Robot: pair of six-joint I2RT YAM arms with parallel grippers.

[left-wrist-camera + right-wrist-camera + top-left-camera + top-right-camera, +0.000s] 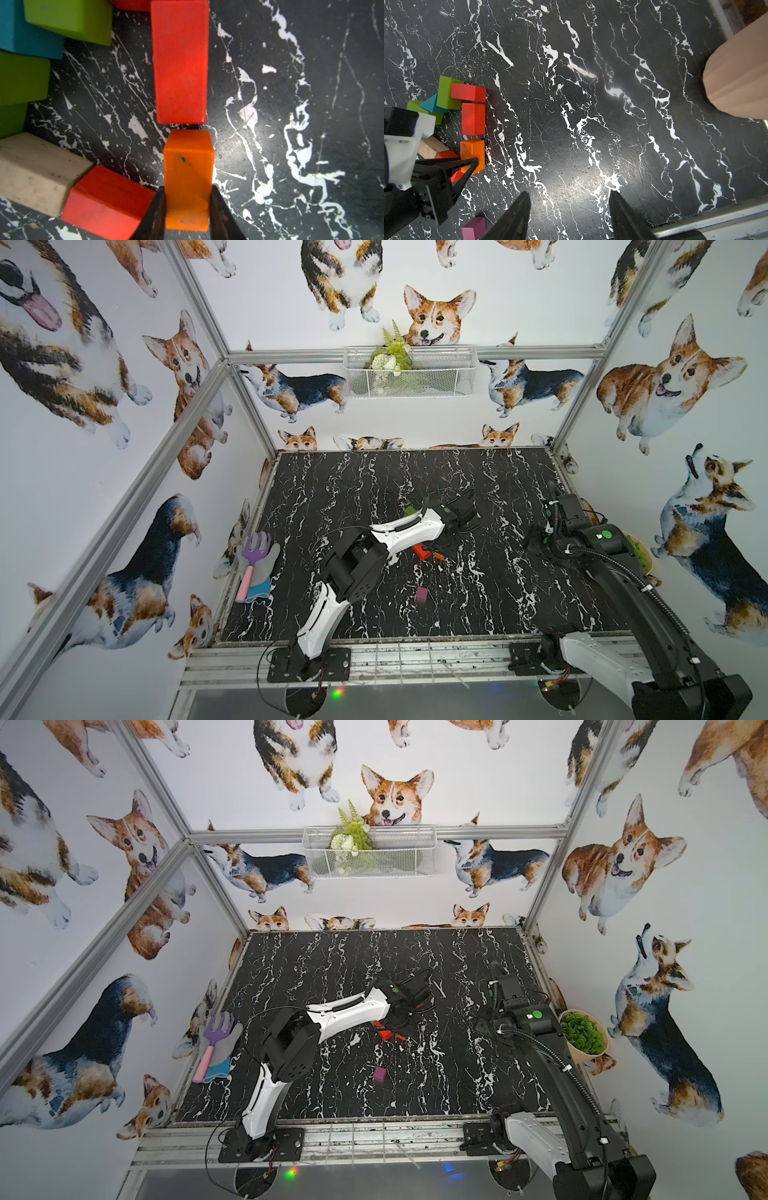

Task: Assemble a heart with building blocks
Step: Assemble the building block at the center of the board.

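Left wrist view | left gripper point(187, 193) clamps orange brick point(188, 162), just short of red brick point(180, 62) | right gripper point(569, 193) gaping, empty

Building blocks point(468, 93) cluster mid-table point(374, 489); cube point(422, 595) lies apart, nearer the front edge. Within the cluster, end brick point(188, 178) sits in line with a longer brick point(180, 62), narrow gap between. Toy rake point(255, 549) on glove point(272, 562), left edge. Potted plant point(582, 1038) right edge. Wire basket point(409, 373) on rear rail point(540, 351), behind the table.
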